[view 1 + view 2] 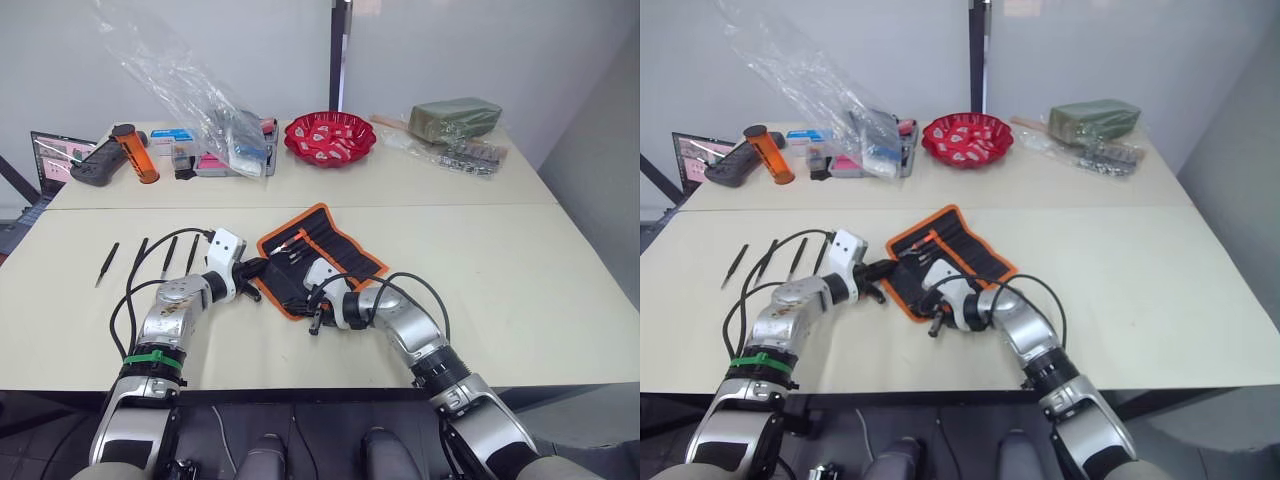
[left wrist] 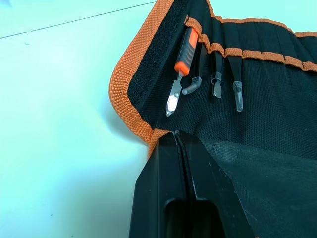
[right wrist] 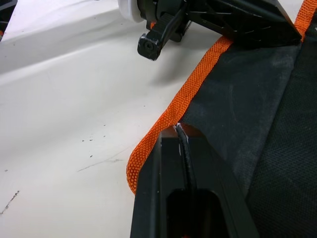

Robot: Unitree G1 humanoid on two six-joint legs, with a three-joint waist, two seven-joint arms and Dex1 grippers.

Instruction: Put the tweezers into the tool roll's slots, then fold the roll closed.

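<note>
The tool roll (image 1: 335, 252) lies open and slanted in the middle of the near table, black with orange edging (image 3: 198, 74). An orange-handled tool (image 2: 186, 47) and three grey-tipped tools (image 2: 237, 94) sit in its slots. My left gripper (image 1: 258, 273) is shut on the roll's left edge (image 2: 143, 130). My right gripper (image 1: 318, 316) is shut on the near orange edge, and the left gripper shows beyond it in the right wrist view. Several slim black tweezers (image 1: 138, 256) lie side by side on the table, left of my left arm.
On the far table stand a red bowl (image 1: 330, 137), a crumpled clear plastic bag (image 1: 185, 85) over small boxes, an orange cylinder (image 1: 136, 152) and a green packet (image 1: 455, 118). A seam (image 1: 450, 205) divides the two tables. A screen (image 1: 55, 155) stands at the far left.
</note>
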